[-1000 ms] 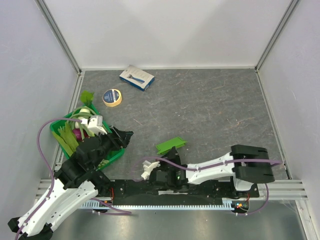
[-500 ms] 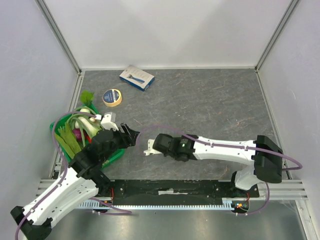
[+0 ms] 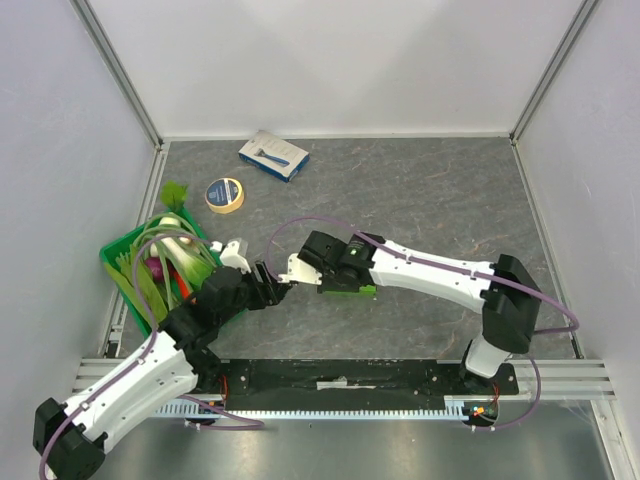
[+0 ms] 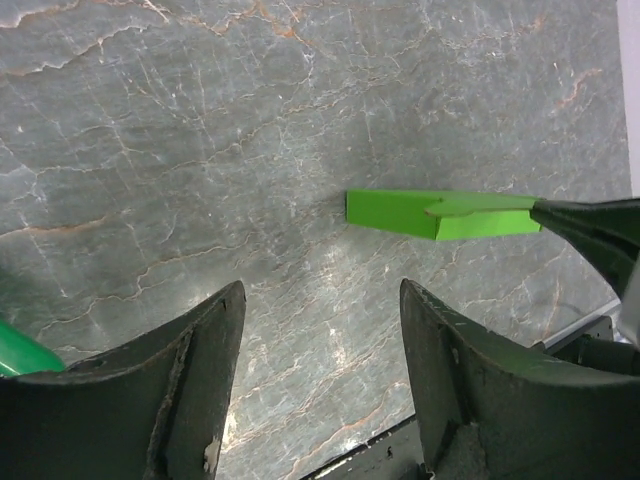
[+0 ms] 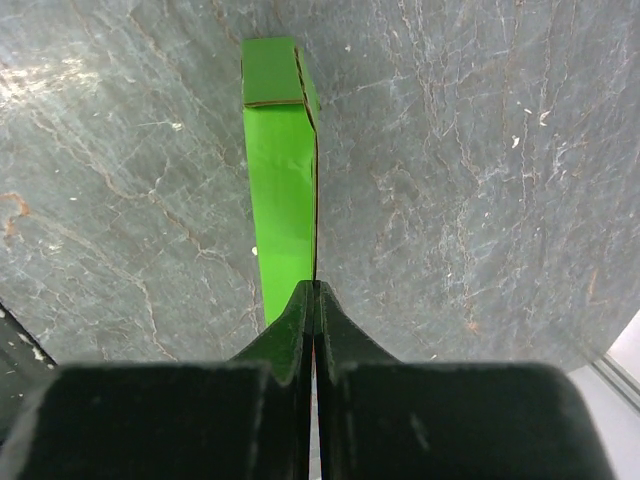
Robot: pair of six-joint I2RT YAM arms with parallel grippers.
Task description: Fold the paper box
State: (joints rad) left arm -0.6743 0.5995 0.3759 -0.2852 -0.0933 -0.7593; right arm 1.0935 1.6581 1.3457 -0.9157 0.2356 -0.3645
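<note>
Ahead of the right gripper (image 5: 315,292), clamped on its near edge, the box (image 5: 280,170) extends away; likely steadied for folding. Left gripper (image 4: 320,300) hovers, fingers apart; box just beyond, untouched.

This is a robot test cell in a lab, not a home or a shop. Plain white panel walls (image 3: 330,60) set in bare aluminium posts (image 3: 118,72) box in a grey stone-patterned table (image 3: 430,200). The left arm (image 3: 130,385) and right arm (image 3: 440,278), white and black, are bolted to a metal rail (image 3: 570,378) at its near edge, with purple cables (image 3: 300,222) looping loose. The things laid out are unrelated props: a green crate (image 3: 108,258) of vegetables, a tape roll (image 3: 224,194), a blue-and-white carton (image 3: 273,155) and the paper box (image 4: 420,212).
</note>
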